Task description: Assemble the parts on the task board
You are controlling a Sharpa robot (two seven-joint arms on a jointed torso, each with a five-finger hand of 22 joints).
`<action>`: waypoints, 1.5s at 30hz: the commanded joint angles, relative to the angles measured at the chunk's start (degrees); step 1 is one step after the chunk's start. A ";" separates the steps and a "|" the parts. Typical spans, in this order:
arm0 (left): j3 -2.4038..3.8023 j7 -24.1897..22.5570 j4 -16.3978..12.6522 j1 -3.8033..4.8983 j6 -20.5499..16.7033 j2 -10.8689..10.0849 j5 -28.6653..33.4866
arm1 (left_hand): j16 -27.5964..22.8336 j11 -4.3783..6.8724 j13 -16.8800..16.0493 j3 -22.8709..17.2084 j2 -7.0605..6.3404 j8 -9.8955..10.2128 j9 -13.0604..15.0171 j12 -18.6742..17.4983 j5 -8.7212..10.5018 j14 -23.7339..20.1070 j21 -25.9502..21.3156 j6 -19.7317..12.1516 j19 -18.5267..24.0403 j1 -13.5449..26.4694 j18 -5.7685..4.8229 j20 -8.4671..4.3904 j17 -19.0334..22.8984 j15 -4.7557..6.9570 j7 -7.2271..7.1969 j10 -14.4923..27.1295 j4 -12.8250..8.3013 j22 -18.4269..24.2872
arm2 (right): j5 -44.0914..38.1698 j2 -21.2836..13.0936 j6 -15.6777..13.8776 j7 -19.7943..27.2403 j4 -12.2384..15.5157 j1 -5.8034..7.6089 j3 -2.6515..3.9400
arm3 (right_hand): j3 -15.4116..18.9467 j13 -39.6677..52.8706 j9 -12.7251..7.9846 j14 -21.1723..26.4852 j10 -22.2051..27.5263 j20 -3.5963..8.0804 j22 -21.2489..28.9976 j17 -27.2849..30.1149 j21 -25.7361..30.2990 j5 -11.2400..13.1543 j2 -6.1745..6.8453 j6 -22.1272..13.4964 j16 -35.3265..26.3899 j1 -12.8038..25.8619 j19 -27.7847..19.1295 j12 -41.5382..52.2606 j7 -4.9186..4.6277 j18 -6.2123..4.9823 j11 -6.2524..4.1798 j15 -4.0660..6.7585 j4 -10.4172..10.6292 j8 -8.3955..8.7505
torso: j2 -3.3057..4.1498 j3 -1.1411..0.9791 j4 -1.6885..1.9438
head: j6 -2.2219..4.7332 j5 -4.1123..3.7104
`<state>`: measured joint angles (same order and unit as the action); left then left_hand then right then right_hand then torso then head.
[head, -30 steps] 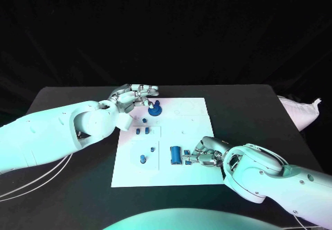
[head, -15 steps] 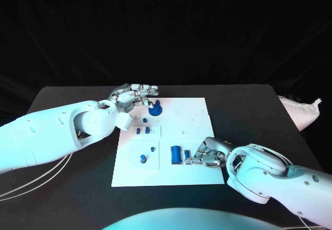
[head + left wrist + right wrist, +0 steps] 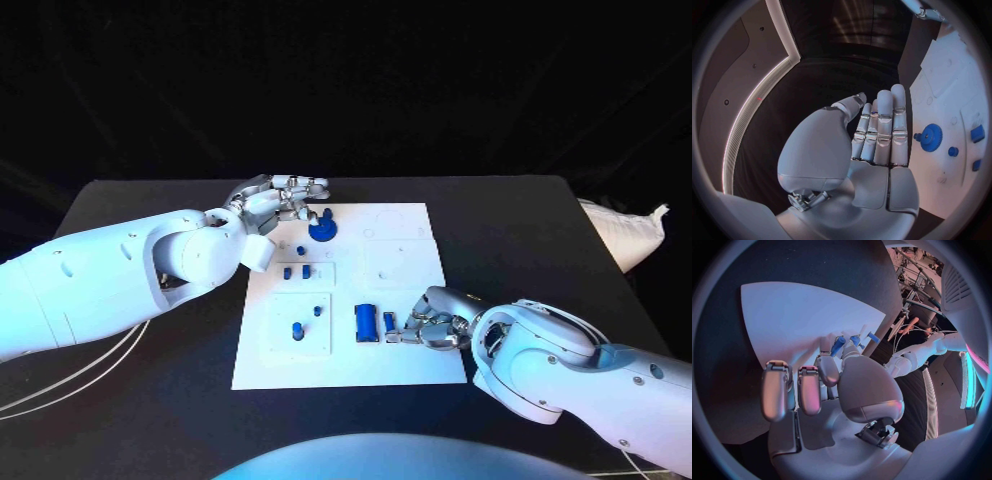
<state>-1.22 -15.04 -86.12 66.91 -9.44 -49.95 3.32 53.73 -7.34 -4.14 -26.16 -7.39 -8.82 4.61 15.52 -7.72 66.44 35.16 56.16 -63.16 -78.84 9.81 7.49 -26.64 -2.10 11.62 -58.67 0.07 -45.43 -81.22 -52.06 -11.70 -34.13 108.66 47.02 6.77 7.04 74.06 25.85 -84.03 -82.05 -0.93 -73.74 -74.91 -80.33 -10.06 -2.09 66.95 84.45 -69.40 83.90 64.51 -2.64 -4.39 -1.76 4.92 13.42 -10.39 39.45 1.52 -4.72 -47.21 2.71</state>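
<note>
The white task board (image 3: pixel 407 285) lies mid-table. A blue gear (image 3: pixel 323 229) stands near its far left corner, seen also as the blue gear (image 3: pixel 931 137). My left hand (image 3: pixel 278 200) hovers just left of the gear with its fingers (image 3: pixel 882 125) straight and nothing in it. A larger blue block (image 3: pixel 366 322) sits near the board's front. Beside it, my right hand (image 3: pixel 430 322) is closed just next to a small blue peg (image 3: pixel 389 321) on the board; the small blue peg (image 3: pixel 837 346) is not held by my right hand (image 3: pixel 829 385).
Two small blue pegs (image 3: pixel 296 271) stand in a left recess, another peg (image 3: pixel 299 330) nearer the front, and a tiny one (image 3: pixel 302 250) below the gear. A white bag (image 3: pixel 623 235) lies at the table's right edge. Cables (image 3: pixel 58 385) hang at the front left.
My right hand has shifted slightly and the small blue peg at its fingertips has stayed in place. The left hand has stayed put.
</note>
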 commanded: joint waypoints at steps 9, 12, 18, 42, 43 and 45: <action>0.04 -0.16 0.11 0.01 0.90 0.37 -0.15 | 0.38 -0.04 0.06 0.23 -0.01 -0.39 -0.10 0.26 -0.27 -0.29 -0.31 -0.55 0.07 0.54 0.65 0.29 0.11 -0.08 -0.06 0.66 0.01 0.12 | -0.76 1.57 1.72 0.72 -2.05 -0.07 -0.02 | 0.25 0.19 0.16 -4.52 -0.26 0.06 -0.14 -7.45 -0.27 0.49 -1.12 -0.37 0.29 -1.53 0.16 0.42 0.10 0.96 0.06 0.47 -0.58 -0.47 | 0.02 -0.09 0.06 | -0.31 0.05; 0.04 -0.15 0.12 0.01 0.89 0.36 -0.15 | 0.38 -0.04 0.06 0.23 -0.01 -0.39 -0.10 0.26 -0.27 -0.29 -0.31 -0.55 0.07 0.54 0.65 0.29 0.11 -0.08 -0.06 0.66 0.01 0.12 | -0.93 1.98 1.38 0.98 -2.51 -0.11 -0.02 | -0.23 0.09 0.23 -4.49 -0.13 0.11 -0.07 -7.35 -0.21 2.46 -1.36 -0.51 0.22 -4.04 0.11 0.14 0.16 0.94 -0.01 0.54 -2.17 -0.54 | 0.00 -0.10 0.08 | -0.45 0.07; 0.04 -0.16 0.16 0.00 0.90 0.35 -0.15 | 0.38 -0.04 0.06 0.23 -0.01 -0.39 -0.10 0.26 -0.27 -0.29 -0.31 -0.55 0.07 0.54 0.65 0.29 0.11 -0.08 -0.06 0.66 0.01 0.12 | -1.19 2.21 -0.27 1.66 -2.70 -0.24 -0.02 | -0.72 -0.12 0.28 -4.46 0.06 0.14 0.05 -7.25 -0.10 5.73 -1.50 -0.76 0.13 -6.40 0.03 -0.35 0.14 0.92 0.00 0.53 -3.83 -0.58 | -0.13 0.01 -0.10 | -0.39 0.16; -0.02 -0.82 -0.10 -0.36 0.08 -0.63 -0.16 | 0.40 -0.08 0.04 0.37 0.00 -0.52 -0.10 0.50 -0.24 -0.55 -0.48 -0.61 0.17 0.67 0.63 0.35 0.28 -0.15 -0.04 0.79 0.00 0.23 | 26.38 -0.29 -22.93 24.01 -5.29 1.04 1.77 | 2.20 -18.40 -1.58 -0.88 13.35 -1.62 17.90 6.51 12.76 -3.74 -1.59 -7.79 -11.67 -9.13 -7.46 -29.94 -3.11 -2.52 2.76 -1.59 -3.07 3.58 | -0.88 0.39 -1.47 | 2.12 0.40; -0.02 -0.94 -0.08 -0.51 -0.13 -0.69 -0.11 | 0.27 -0.12 0.03 0.45 -0.01 -0.63 -0.10 0.68 -0.24 -1.15 -0.75 -0.64 0.55 0.71 0.61 0.40 0.46 -0.22 -0.01 0.87 -0.04 0.35 | 29.86 0.05 -23.13 26.64 -6.44 1.32 1.79 | 1.84 -20.15 -1.72 -0.48 14.39 -1.75 19.90 7.99 14.41 -3.38 -1.80 -8.15 -13.16 -10.61 -8.23 -32.18 -3.31 -2.85 3.06 -1.82 -3.83 3.87 | -1.03 0.43 -1.72 | 2.63 0.55; -0.03 -1.31 0.18 -0.88 -0.60 -0.71 0.11 | -0.32 -0.25 0.02 0.60 -0.04 -0.88 -0.10 1.09 -0.23 -3.13 -1.59 -0.71 1.91 0.77 0.52 0.60 1.00 -0.46 0.05 1.06 -0.16 0.69 | 38.47 1.03 -22.93 32.87 -9.52 2.02 1.82 | 1.04 -22.92 -2.04 1.23 15.92 -2.11 26.68 13.44 19.89 -2.27 -2.09 -8.74 -18.52 -13.28 -11.12 -35.15 -3.71 -3.92 3.47 -2.12 -5.23 4.45 | -1.46 0.52 -2.31 | 3.28 0.85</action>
<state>-1.28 -15.17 -86.00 66.14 -9.63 -50.70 3.31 53.65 -7.68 -4.15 -25.84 -7.40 -9.50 4.58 16.44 -7.72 63.50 33.60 55.75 -61.33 -78.81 9.81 8.06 -25.67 -2.58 11.63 -57.92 -0.25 -44.75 -60.55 -51.38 -30.98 -14.61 100.15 48.82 8.54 8.24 51.53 23.83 -82.83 -66.56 -2.97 -47.70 -61.94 -60.95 -12.64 -4.10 58.38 66.40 -82.22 73.07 29.88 -6.46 -8.02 1.67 2.76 8.46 -6.00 38.63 1.87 -6.11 -44.68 3.27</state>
